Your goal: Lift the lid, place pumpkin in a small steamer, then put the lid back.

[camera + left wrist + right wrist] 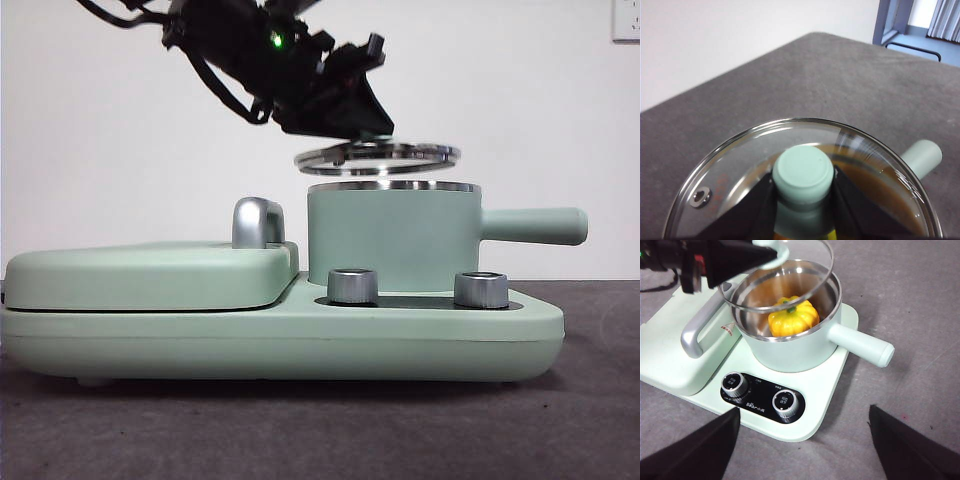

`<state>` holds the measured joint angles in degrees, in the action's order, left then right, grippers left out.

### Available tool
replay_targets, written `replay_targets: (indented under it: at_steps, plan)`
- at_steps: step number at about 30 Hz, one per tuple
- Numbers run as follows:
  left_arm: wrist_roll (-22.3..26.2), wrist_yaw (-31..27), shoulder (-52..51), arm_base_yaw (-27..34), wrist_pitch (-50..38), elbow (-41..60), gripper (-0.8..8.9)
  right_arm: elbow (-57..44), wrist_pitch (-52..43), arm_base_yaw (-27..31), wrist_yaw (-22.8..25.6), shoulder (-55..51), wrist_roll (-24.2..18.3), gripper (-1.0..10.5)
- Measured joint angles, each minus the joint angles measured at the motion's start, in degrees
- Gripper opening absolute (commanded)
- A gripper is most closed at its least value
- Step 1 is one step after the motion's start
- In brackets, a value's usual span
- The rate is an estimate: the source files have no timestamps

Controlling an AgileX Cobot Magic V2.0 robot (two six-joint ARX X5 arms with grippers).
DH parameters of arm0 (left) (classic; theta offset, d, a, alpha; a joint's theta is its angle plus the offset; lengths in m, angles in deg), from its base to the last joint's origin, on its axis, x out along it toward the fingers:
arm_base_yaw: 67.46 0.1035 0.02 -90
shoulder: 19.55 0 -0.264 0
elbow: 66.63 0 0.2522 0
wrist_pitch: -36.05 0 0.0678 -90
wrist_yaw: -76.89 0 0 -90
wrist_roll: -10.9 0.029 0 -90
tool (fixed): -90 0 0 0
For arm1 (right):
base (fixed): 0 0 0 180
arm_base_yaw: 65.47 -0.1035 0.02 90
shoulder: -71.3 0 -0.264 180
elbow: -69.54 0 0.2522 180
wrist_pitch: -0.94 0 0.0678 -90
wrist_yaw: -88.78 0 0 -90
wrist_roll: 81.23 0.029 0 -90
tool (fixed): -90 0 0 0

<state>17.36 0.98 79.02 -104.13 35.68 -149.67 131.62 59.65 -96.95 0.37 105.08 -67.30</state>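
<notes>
Pumpkin (pixel 793 316) is already sitting in the small steamer (pixel 393 236), and the left gripper (pixel 803 187) is clamped on the knob of the glass lid (pixel 377 156), hovering just above the rim. It hangs slightly tilted, so it could catch an edge and seat crooked (right gripper (pixel 802 440) is spread wide, waiting well clear).

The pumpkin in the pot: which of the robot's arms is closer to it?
Left. The left gripper hangs just above the small steamer, jaws shut on the lid's knob, right over the pumpkin. The right gripper waits open, farther away, on the near side of the dials.
</notes>
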Motion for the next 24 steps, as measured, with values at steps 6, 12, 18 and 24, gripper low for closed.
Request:
replay_targets:
  at_steps: [6,12,18,24]
  plan:
    - [1.09,2.38,0.92,-0.07,-0.68,0.00,0.14,0.00,0.17,0.00,1.16,0.00,0.02,4.0]
    - [1.46,3.54,1.38,-0.13,-1.03,-0.11,0.14,0.00,1.11,0.00,1.68,0.00,0.02,4.0]
    - [1.46,4.50,1.57,-0.22,-0.85,-0.11,0.14,0.00,1.11,0.00,2.75,0.00,0.02,4.0]
    - [1.49,5.25,2.91,-0.28,-0.61,-0.11,0.14,0.00,1.11,0.00,2.93,0.00,0.02,4.0]
